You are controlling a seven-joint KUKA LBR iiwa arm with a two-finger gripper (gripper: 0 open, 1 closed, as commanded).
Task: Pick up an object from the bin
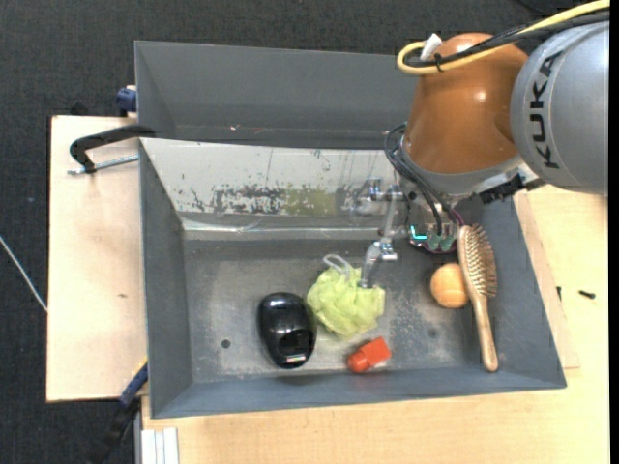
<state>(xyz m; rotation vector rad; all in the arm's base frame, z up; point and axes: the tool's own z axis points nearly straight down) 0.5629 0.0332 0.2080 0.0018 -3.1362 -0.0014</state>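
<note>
We see open floor [208, 288] far left of the green sponge [345, 304]; black mouse [286, 330] just left, red piece [369, 355] in front, ball [448, 285] and brush [478, 288] right.

On the floor of the grey bin [218, 283] five things are laid: a black mouse [285, 332] front left, a green pouf [345, 304] just beside it, a red piece [369, 355] near the front wall, and an orange ball [448, 285] just beside a wooden brush [479, 283] at the right.
</note>
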